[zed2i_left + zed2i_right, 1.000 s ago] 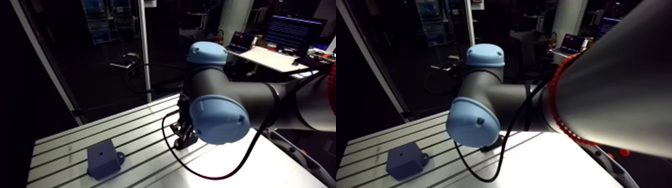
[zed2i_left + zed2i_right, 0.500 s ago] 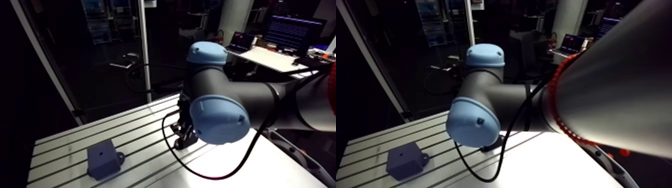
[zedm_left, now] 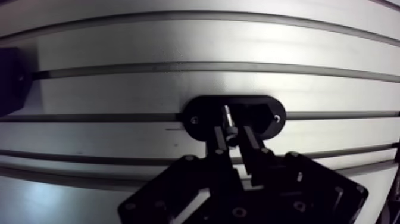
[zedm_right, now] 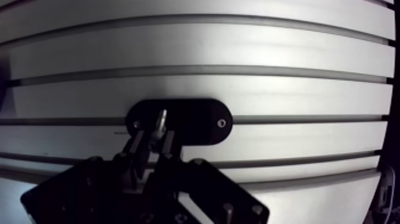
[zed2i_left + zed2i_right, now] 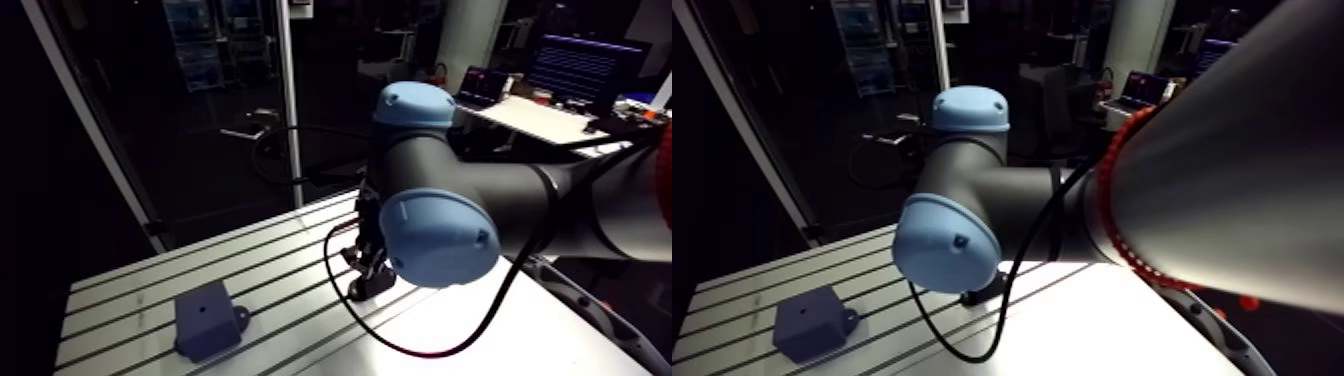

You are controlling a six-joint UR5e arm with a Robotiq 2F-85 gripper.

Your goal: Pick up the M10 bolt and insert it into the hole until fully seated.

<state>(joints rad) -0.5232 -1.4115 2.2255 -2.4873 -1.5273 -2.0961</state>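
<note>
Gripper: the gripper [image 3: 233,134] sits low over the table [image 3: 178,47], fingers [image 3: 221,142] drawn narrow and pressing the bolt between their tips.
Bolt: the bolt [image 3: 227,119] is clamped near its head end. Its thin shank pokes ahead of the fingertips, toward 12 o'clock with a slight lean to 11, over the plate.
Plate: a black oval plate [image 3: 269,109] lies flat on the table right under and ahead of the fingertips, with a small screw at each end. It looks like the bolt's resting place.
Lift: I cannot tell whether the bolt is clear of the plate or touching it.
Block: in the arm view a dark block [image 5: 207,320] stands on the table at about 8 o'clock from the gripper, well apart from it. In the wrist view only a dark corner shows, between 9 and 10 o'clock of the fingers.
Hole: a small hole [image 5: 204,307] shows faintly on the block's top face, with nothing in it.
Done: by my reading, the reach and the closing on the bolt.
Left: raising the bolt off the plate, carrying it across to the block, lining the shank up with the hole, then pushing down until the head seats.
Progress: early, with roughly the first part of the job behind.
</note>
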